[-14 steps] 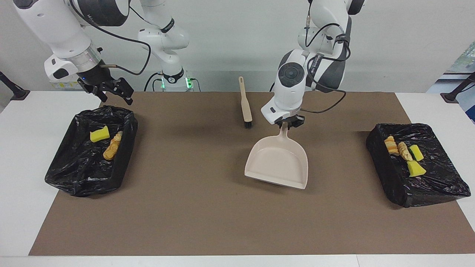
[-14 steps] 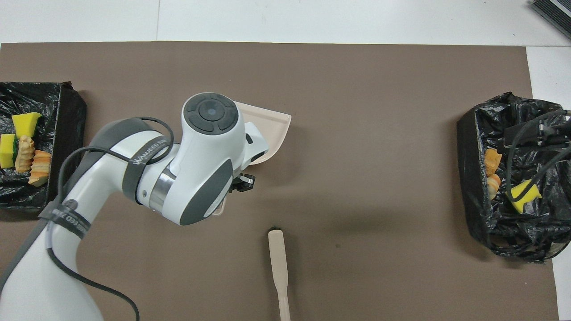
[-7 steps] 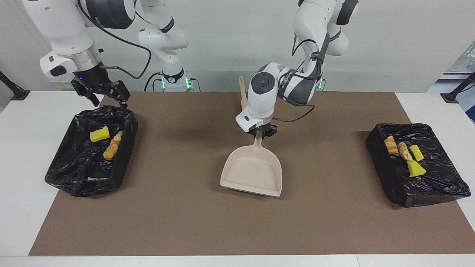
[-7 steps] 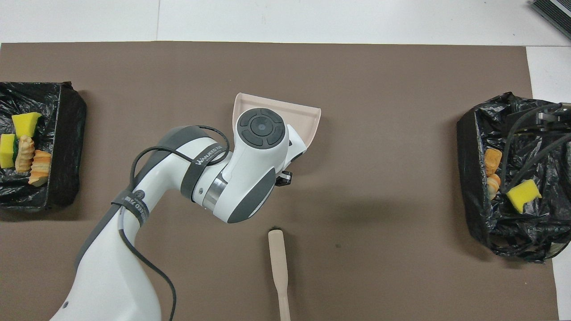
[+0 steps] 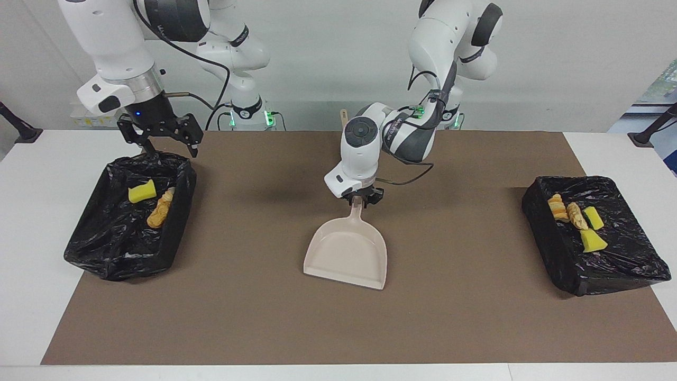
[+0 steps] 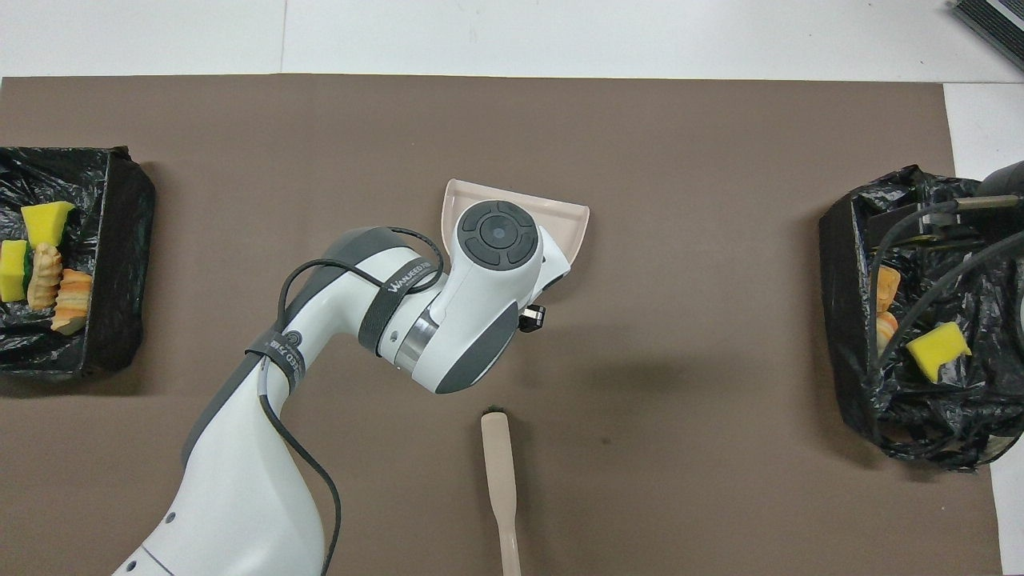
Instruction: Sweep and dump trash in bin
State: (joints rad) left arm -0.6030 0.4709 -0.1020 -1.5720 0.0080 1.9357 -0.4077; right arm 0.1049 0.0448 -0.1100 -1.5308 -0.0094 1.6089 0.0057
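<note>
**Dustpan set down mid-mat, trash already binned**

Brown mat (image 5: 254, 317) on a white table, plain wall at the robots' end. The left gripper (image 5: 362, 200) sits at the dustpan (image 5: 346, 256) handle; can't tell if it's pinching or loosening. If it's letting go, I'd lift straight up so the pan doesn't skid. The brush (image 6: 499, 480) lies nearer the robots. Both bins hold the trash: four bits in one (image 5: 629, 264), sponge and bread bits in the other (image 5: 106, 248), right gripper (image 5: 168, 142) spread above it.

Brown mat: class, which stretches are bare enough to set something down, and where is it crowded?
Bare: both stretches of brown mat between the dustpan and each black bin, and the strip along the edge farthest from the robots. Crowded: mid-mat, with the left gripper at the dustpan's handle and the brush.
</note>
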